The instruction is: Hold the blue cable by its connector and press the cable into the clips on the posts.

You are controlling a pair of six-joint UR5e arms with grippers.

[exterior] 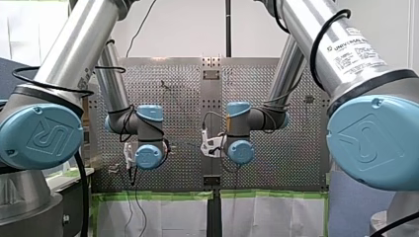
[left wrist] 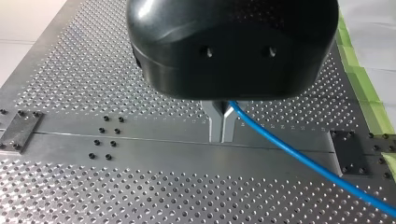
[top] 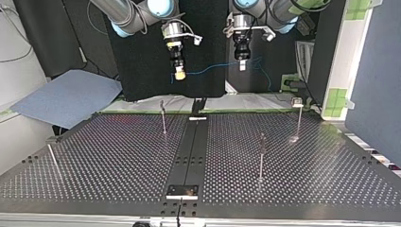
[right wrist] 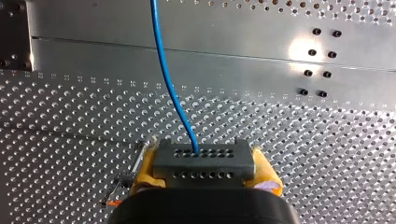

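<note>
Top view, arms: both come down from the upper edge and hang well above the perforated table (top: 118,161), my right arm at this view's left, my left arm at its right.
Right gripper (right wrist: 203,164): its yellow pads (right wrist: 144,171) are clamped on either side of a grey connector (right wrist: 203,161), plain to see in the right wrist view.
Connector: a flat grey block with two rows of small holes, sitting level across the gripper's tip.
Blue cable (right wrist: 168,88): it leaves the connector's far face and runs ahead of the right gripper over the table. In the top view it spans the gap between the two grippers in mid-air with a slight sag.
Left gripper (left wrist: 222,137): its metal fingers (left wrist: 215,121) are pressed together. The cable comes out from between them near their base and trails off to one side above the table.
Posts (top: 261,158): four thin ones stand upright on the table, well apart. The cable hangs clear of all of them, and their clips are too small to make out.
Blue sheet (top: 66,97): lies off the table's far corner at the top view's left.
</note>
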